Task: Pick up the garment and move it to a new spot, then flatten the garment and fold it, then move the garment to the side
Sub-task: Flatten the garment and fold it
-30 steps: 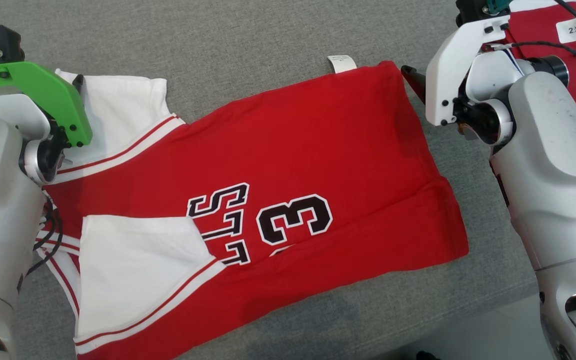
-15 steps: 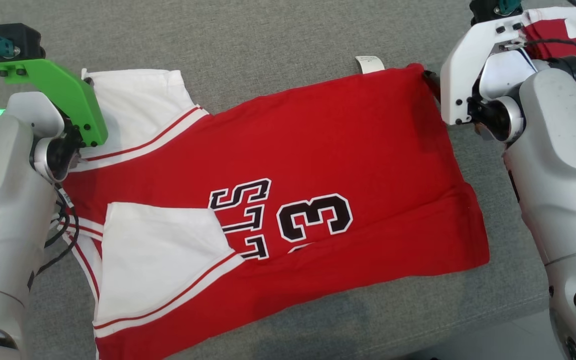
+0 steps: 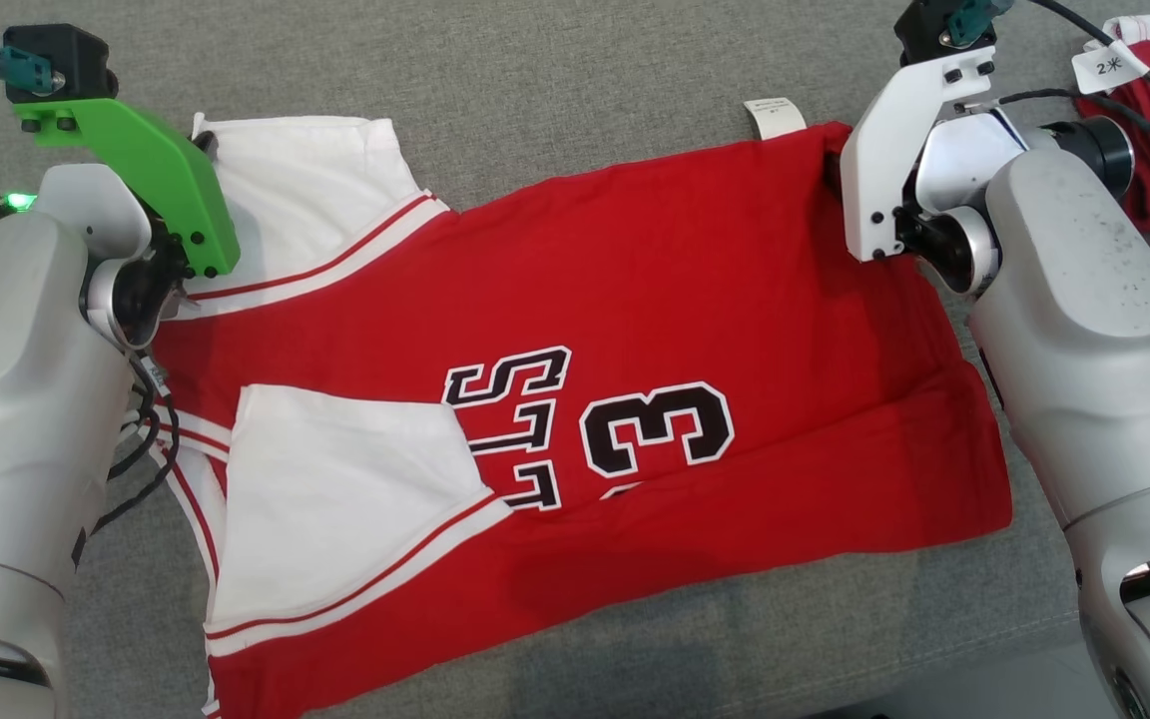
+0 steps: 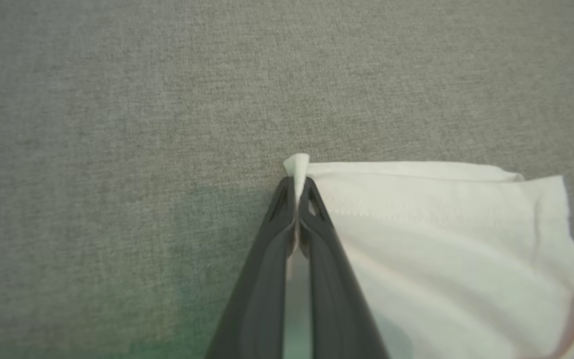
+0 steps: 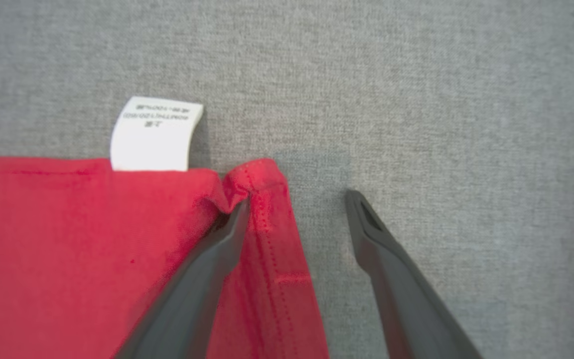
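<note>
Where the head view looks down, the garment (image 3: 635,300) lies flat on the grey bench (image 3: 535,80), wrist brackets (image 3: 166,180) covering two far corners. Left wrist view: left pincer (image 4: 297,187) clenched on its white sleeve corner. Right wrist view: right pincer (image 5: 299,199) released, straddling the red hem corner.

The red-and-white fabric jersey (image 3: 695,260) bears a black numeral "3" (image 3: 657,427) beside partly covered black letters (image 3: 510,424), perhaps "LLS". A white paper tag (image 3: 1107,67) reads "2米". The print on the white hem label (image 5: 155,133) is illegible.
</note>
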`<state>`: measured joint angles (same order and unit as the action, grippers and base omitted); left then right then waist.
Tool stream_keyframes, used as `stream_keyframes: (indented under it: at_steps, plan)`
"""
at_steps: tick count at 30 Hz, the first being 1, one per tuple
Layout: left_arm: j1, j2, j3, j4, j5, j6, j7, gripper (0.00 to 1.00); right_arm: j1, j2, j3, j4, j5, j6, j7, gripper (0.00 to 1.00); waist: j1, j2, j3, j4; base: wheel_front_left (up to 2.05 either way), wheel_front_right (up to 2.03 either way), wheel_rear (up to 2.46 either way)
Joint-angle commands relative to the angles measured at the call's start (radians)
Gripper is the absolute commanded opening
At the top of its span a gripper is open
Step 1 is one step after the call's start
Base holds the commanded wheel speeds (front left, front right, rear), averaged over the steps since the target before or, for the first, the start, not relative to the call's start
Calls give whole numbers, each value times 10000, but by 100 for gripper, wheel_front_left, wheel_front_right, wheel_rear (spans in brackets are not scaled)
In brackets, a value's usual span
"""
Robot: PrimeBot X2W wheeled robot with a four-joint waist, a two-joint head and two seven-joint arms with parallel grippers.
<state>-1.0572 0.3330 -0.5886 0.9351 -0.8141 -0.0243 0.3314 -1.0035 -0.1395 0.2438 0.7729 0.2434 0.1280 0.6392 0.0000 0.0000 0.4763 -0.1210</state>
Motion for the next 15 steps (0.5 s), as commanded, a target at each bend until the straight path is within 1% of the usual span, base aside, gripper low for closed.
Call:
stream_keyframes:
  at_steps: [1,2,3,4,6,9,15]
  plan:
    - [142,39,-55,212,-44,-7,44,0,188,183,231,250,151,55,-27,98,0,0,20,10,0,0,0]
    - [134,32,-51,225,-67,-40,9,0,189,161,302,292,194,55,-39,46,0,0,23,10,0,0,0]
    - [128,29,-46,236,-75,-52,-15,0,180,134,377,335,250,55,-93,3,0,0,25,7,0,0,0]
    - [115,36,-43,233,-79,-72,-71,0,169,79,436,373,259,55,-131,0,0,0,27,0,0,0,0]
    - [105,39,-34,232,-88,-121,-191,0,136,-44,477,427,258,26,-336,0,0,0,14,-13,0,0,0]
    - [104,56,32,115,-90,-258,-649,0,97,-227,296,479,197,11,-838,0,0,0,-31,-24,0,0,0]
    - [400,-11,119,-205,-62,-605,-2063,0,374,-233,-234,466,153,15,-1955,0,0,0,-359,59,0,0,0]
